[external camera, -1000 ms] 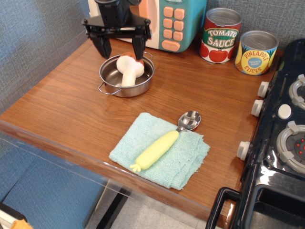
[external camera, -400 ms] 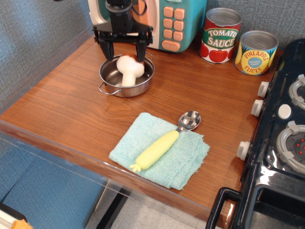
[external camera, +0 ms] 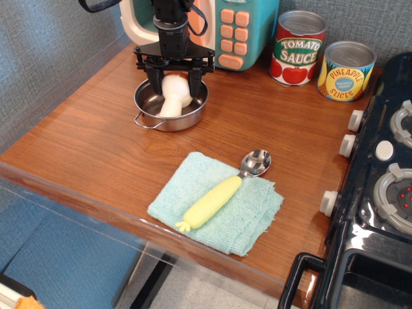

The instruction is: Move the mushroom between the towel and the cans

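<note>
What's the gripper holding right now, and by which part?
Cannot tell for sure. The gripper is down in the pot, jaws on either side of the mushroom cap, but whether they have clamped it isn't visible.

two cans (external camera: pixel 322 59), one towel (external camera: pixel 216 202), one mushroom (external camera: pixel 172 95), one pot (external camera: pixel 170 107), one spoon (external camera: pixel 226 188), one toy microwave (external camera: pixel 235 29)

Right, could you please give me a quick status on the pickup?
Black gripper open, fingers straddling the white toy mushroom. Mushroom lies in the steel pot, not lifted. Wooden counter between teal towel and tins bare.
</note>
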{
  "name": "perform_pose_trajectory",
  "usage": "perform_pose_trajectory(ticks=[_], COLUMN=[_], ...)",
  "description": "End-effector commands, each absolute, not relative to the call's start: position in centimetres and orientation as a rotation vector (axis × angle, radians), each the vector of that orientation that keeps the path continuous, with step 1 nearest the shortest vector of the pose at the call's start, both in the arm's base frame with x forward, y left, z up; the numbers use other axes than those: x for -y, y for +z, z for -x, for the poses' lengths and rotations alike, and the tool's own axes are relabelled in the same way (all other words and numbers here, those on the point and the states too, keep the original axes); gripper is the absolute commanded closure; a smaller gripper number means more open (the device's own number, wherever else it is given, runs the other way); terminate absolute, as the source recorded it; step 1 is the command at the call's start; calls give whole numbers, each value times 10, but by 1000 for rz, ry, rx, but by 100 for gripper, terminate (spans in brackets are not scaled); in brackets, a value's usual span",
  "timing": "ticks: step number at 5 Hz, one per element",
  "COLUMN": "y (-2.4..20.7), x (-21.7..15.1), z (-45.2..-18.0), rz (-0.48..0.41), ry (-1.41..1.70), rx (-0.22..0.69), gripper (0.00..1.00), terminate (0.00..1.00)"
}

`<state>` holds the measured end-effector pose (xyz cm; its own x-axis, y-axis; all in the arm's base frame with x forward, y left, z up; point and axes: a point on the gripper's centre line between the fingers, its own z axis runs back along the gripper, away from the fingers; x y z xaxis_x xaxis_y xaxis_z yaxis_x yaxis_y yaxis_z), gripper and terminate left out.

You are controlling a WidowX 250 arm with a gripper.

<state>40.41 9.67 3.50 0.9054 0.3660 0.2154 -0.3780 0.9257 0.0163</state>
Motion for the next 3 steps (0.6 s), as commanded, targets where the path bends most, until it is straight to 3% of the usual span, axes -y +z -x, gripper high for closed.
perform_pose_trajectory(ticks=[1, 2, 3], y=[105, 127, 107], x=[-94, -49, -2], z=[-400, -397, -401], rz=[-81, -16, 42], ry=[382, 276, 147], rx=[364, 388, 310], gripper=[100, 100, 100], terminate=[0, 0, 0])
